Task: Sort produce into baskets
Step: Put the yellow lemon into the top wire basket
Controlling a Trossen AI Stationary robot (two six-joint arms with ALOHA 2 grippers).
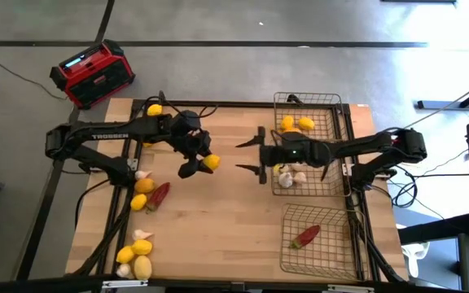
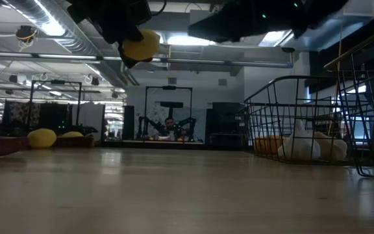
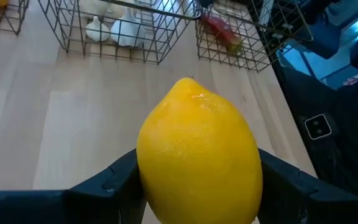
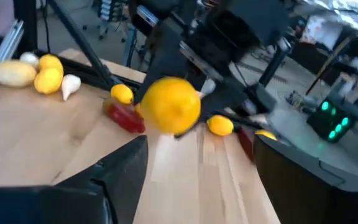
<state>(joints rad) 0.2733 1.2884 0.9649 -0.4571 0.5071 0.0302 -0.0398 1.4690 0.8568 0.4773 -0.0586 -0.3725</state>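
Note:
My left gripper (image 1: 204,163) is shut on a yellow lemon (image 1: 211,162) above the middle of the table; the low view shows this lemon (image 2: 140,44) high over the tabletop. My right gripper (image 1: 251,155) stands open just right of it, fingers pointing at the lemon (image 4: 169,104) with nothing between them. At the right stand the wire baskets: one with lemons (image 1: 296,124), one with garlic (image 1: 287,176), and a near one (image 1: 320,240) with a red chili (image 1: 305,236). More lemons (image 1: 141,194), garlic (image 1: 142,173) and a chili (image 1: 159,194) lie along the left edge. My left gripper pinches the lemon's two broad sides (image 3: 148,168) between its two fingers (image 3: 114,180). They come slanting down from the table's left. The lemon's pointed end (image 3: 188,81) faces away from the wrist. The lemon is lifted clear of the table.
A red-and-black radio (image 1: 92,73) sits on the floor beyond the far left corner. A cluster of lemons and garlic (image 1: 134,256) lies at the near left corner, one lemon (image 1: 155,108) at the far left. Bare wood shows between the arms and the near edge.

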